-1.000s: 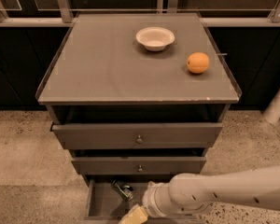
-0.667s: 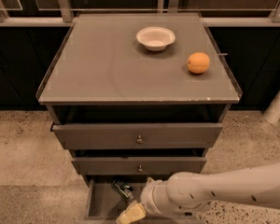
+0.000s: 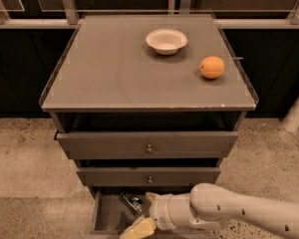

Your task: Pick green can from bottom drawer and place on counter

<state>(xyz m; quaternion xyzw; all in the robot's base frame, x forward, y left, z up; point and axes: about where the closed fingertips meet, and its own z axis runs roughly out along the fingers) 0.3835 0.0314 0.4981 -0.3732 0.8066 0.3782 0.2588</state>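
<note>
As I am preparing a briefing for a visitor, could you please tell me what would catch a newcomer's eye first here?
The white arm reaching in from the lower right stands out, its pincer down in the pulled-out bottom drawer, close to the shiny green can. Next comes the bright orange fruit near the right edge of the counter, with a white bowl farther back.

In bottom drawer [image 3: 104, 217]: gripper [image 3: 143, 212] beside green can [image 3: 131, 201].
</note>
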